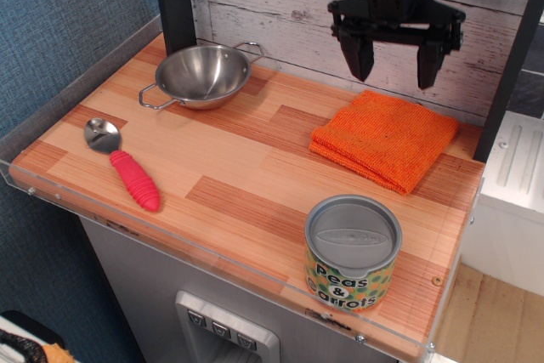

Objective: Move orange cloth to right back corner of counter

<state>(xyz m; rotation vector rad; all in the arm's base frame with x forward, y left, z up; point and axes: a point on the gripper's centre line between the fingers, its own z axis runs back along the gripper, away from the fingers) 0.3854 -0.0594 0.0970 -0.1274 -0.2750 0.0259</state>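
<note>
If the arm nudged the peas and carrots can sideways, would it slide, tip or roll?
The peas and carrots can stands upright on the counter, squat and wide, so it would probably slide rather than tip. The smooth wood suggests little grip. It stands near the front rim, so a forward push is riskier. Knocked over, its round body would likely roll.

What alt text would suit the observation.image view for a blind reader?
An orange cloth lies flat at the right back corner of a wooden counter, the open gripper above it. A steel bowl, spoon and can sit elsewhere.
</note>
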